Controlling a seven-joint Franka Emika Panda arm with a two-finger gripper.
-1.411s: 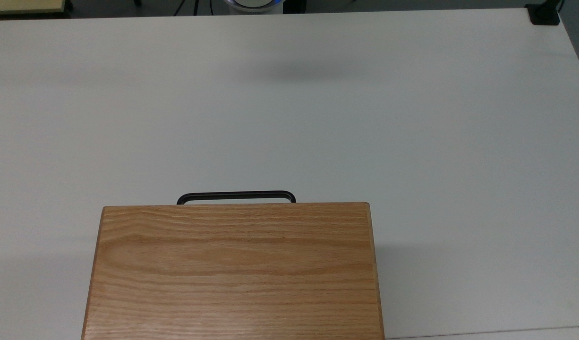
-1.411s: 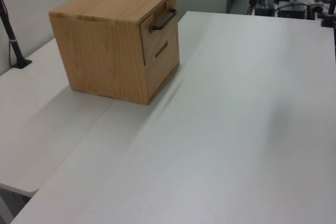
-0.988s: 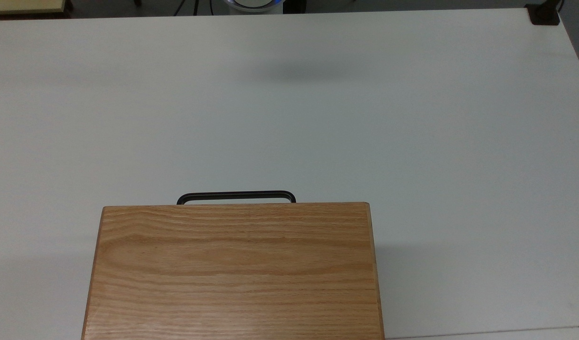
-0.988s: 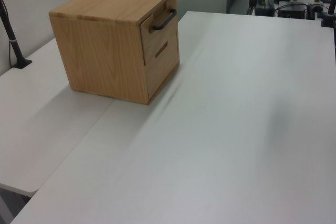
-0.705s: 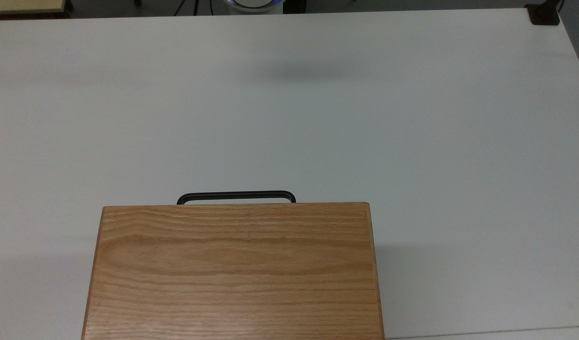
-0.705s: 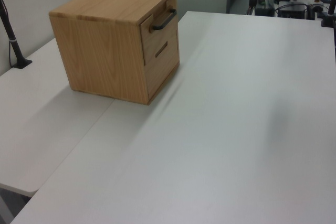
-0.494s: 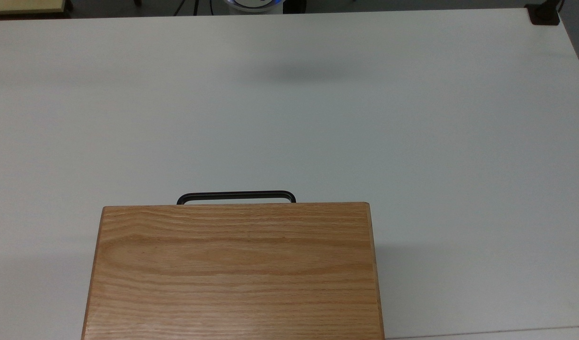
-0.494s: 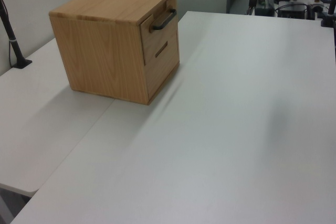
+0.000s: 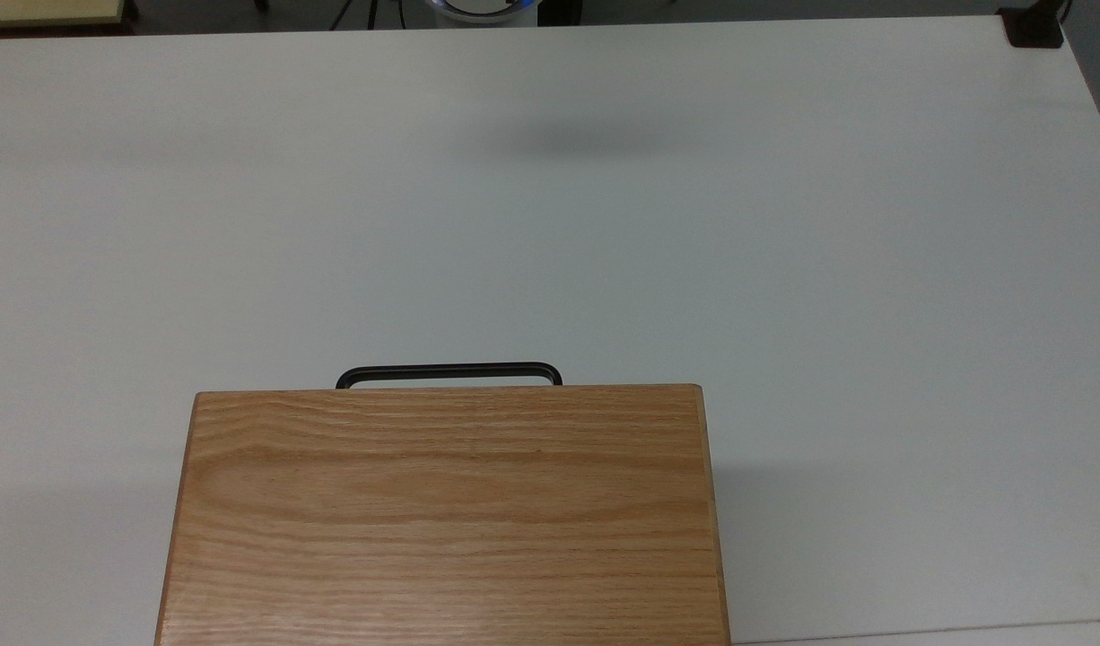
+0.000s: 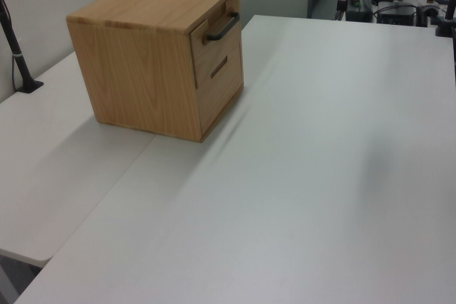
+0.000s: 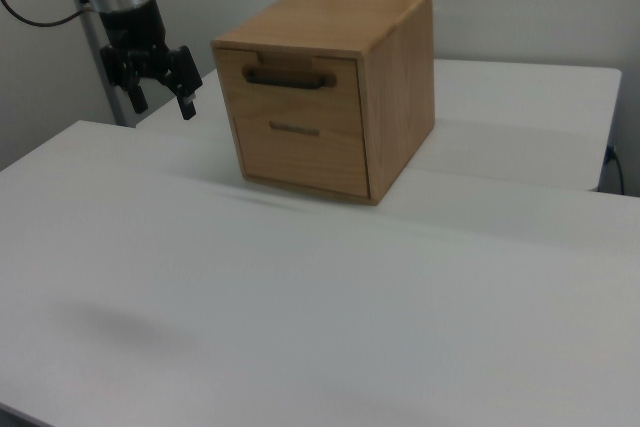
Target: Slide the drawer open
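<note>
My end effector (image 11: 160, 97) hangs open, well apart from the drawer (image 11: 297, 92), which sits shut at the cabinet (image 11: 330, 87) top on the surface (image 9: 604, 224). Handle (image 9: 449, 370) gap looks slim; a misaligned approach probably shoves the cabinet instead.

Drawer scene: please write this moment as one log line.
drawer: shut, flush in cabinet | handle: untouched | gripper: open, in the air at the right view's left, apart from drawer | table
</note>
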